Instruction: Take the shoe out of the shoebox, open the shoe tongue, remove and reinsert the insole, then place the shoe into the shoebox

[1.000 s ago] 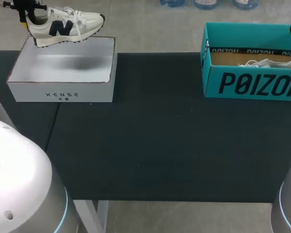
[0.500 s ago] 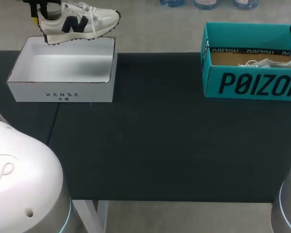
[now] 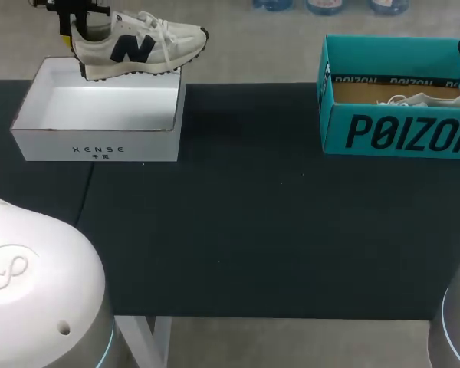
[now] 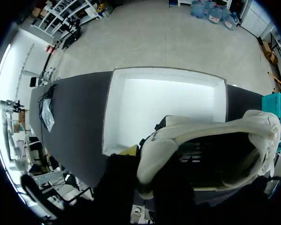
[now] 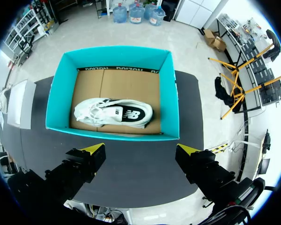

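Carried rightward, the shoe (image 3: 142, 47) hangs above the white box's (image 3: 100, 142) far edge, heel clamped in the left jaws, which should hold firm and set it level on the tabletop (image 3: 253, 222); right jaws gape empty.

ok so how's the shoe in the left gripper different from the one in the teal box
The lifted shoe hangs in the air over the white box, clamped at the heel by the left gripper; the boxed shoe rests inside the teal box, untouched. The lifted shoe is upright, sole down; the boxed shoe sits upright too. Both are white sneakers with a dark side logo and white laces.
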Action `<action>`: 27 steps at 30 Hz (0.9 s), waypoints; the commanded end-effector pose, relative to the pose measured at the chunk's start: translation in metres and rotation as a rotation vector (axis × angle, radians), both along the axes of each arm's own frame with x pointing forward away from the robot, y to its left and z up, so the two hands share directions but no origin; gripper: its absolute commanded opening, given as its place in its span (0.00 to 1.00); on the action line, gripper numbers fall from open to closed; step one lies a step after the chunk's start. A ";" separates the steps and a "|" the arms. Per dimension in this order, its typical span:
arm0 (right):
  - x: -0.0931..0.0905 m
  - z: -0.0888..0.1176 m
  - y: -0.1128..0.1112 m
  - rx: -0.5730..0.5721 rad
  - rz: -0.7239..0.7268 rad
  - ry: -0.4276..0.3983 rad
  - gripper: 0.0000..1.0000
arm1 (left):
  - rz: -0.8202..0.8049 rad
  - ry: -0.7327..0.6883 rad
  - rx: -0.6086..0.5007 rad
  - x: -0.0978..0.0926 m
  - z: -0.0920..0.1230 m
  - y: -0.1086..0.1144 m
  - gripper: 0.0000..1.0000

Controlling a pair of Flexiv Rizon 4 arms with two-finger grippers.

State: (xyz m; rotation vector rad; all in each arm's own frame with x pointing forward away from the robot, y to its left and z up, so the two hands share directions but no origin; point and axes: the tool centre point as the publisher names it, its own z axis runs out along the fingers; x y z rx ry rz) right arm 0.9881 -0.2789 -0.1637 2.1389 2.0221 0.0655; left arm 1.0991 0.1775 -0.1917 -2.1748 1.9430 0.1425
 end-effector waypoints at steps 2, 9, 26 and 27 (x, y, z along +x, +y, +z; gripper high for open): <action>0.000 0.000 0.000 0.001 -0.001 0.000 1.00 | -0.041 -0.183 0.017 -0.011 0.000 0.001 0.00; 0.000 0.000 0.000 0.001 -0.001 0.000 1.00 | -0.041 -0.183 0.017 -0.011 0.000 0.001 0.00; 0.000 0.000 0.000 0.001 -0.001 0.000 1.00 | -0.016 -0.073 0.016 -0.071 -0.007 -0.070 0.00; 0.000 0.000 0.000 0.001 -0.001 0.000 1.00 | -0.007 -0.076 0.016 -0.075 -0.008 -0.074 0.00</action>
